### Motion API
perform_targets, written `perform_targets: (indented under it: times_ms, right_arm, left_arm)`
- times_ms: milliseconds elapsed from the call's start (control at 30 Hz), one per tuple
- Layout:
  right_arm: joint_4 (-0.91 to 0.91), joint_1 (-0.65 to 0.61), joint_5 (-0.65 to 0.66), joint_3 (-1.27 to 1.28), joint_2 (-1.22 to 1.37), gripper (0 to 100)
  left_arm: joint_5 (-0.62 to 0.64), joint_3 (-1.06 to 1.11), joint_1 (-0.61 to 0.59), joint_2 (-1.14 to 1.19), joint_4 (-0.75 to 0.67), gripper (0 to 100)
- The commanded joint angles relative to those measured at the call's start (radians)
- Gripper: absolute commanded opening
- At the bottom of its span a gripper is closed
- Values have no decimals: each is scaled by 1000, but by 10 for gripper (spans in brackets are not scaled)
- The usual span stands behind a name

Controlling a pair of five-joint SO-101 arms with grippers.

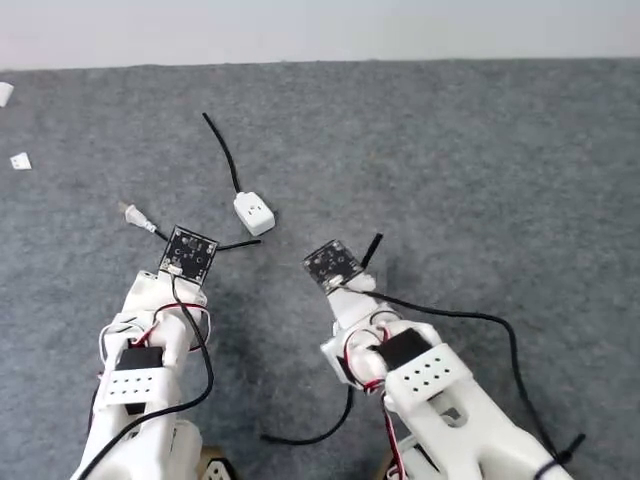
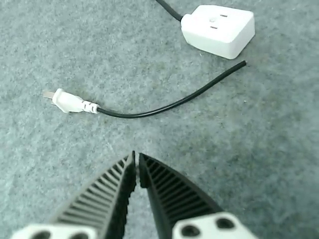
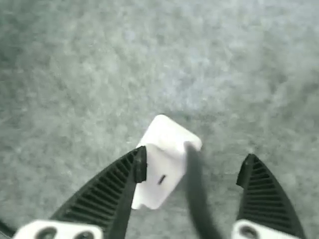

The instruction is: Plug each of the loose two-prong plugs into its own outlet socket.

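A white two-prong plug lies on the grey carpet with a short black cord trailing from it. My left gripper hangs shut and empty just short of that cord. Beyond the cord rests a white outlet socket, which also shows in the high view as the socket, ahead of and between the two arms, with the plug to its left. My right gripper stands open around a second white socket block with a black cord; one finger touches the block.
Grey carpet stretches wide and bare to the back and right. Two small white scraps lie at the far left edge. A black robot cable loops beside the right arm.
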Motion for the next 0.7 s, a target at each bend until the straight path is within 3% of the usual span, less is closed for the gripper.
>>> perform_targets:
  times_ms: [0, 167, 400, 500, 667]
  right_arm:
    - [5, -48, -51, -51, -12, 316]
    - [-36, -51, -107, -51, -2, 316]
    - [-79, -48, -109, -117, 173, 309]
    - [-56, -45, -104, -175, 259, 241]
    - [-33, -45, -35, -222, 335, 107]
  left_arm:
    - [5, -58, -6, -6, 3, 12]
    - [11, -120, -8, 75, 6, 12]
    - [48, -443, -52, 476, 132, 12]
    - [46, -527, -57, 548, 209, 12]
    - [46, -518, -57, 542, 201, 12]
